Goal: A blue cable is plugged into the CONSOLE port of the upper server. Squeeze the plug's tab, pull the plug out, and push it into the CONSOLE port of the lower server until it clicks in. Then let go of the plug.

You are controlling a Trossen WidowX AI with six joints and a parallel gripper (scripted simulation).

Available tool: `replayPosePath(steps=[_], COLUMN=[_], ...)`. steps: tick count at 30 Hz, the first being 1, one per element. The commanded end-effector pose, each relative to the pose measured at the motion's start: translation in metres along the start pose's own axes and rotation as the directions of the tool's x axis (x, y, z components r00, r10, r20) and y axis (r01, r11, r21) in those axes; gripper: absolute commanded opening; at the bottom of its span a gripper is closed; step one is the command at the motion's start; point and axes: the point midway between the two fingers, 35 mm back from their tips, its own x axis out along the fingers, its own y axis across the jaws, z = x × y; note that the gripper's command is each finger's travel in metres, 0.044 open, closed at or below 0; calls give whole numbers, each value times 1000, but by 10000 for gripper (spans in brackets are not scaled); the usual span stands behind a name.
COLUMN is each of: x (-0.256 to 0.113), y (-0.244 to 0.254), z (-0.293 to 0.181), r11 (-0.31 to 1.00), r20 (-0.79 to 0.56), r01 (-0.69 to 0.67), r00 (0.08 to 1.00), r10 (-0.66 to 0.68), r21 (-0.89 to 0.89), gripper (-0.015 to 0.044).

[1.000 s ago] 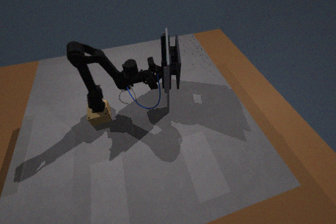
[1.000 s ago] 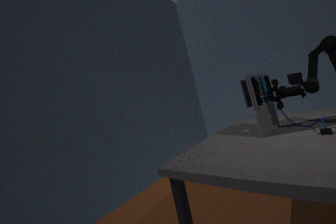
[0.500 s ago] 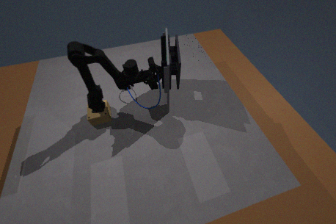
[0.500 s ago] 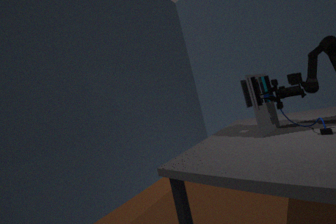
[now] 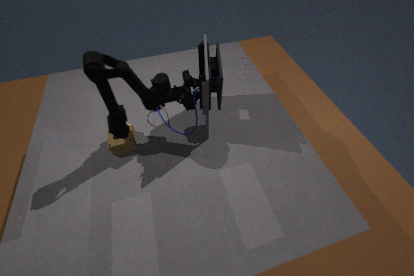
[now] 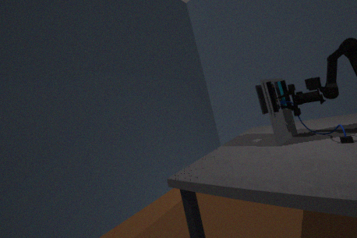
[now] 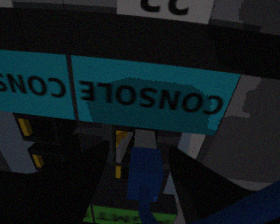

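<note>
Landmark: the teal CONSOLE label (image 6: 280, 87) (image 7: 151, 102), printed upside down in the wrist view.

Plug: the blue plug (image 7: 145, 172) is just below the label in the wrist view, its pale nose at the port opening there. Whether it is fully seated, or latched, cannot be seen. Its cable (image 5: 184, 134) (image 6: 319, 133) (image 7: 246, 202) droops from near the label in a loose loop above the worktop (image 5: 181, 223) (image 6: 242, 168).

Claw: open, nothing gripped. In the wrist view the fingertips (image 5: 197, 93) (image 6: 286, 104) stand either side of the plug, below the label, with a visible gap on at least one side.

Step in hand: judged to be the letting-go after the push into the lower server's port. The frames do not settle which server carries this label, so that part is inferred.

Next move: back the claw straight away from the label, fingers kept wide, without twisting. Risk: a finger could snag the cable or brush the plug's tab and work it loose. If the plug follows, it was not latched and needs another grip and push.
</note>
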Motion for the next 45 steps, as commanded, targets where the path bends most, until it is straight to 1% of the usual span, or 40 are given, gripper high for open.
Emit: replayPosePath(steps=[1,4,45], x=[0,-2,-20], y=[0,0,23], z=[0,0,-12], r11=[1000,1000,1000], r20=[0,0,0], r01=[0,0,1], r00=[1000,1000,1000], r10=[0,0,-1], r21=[0,0,1], gripper=[368,440,440])
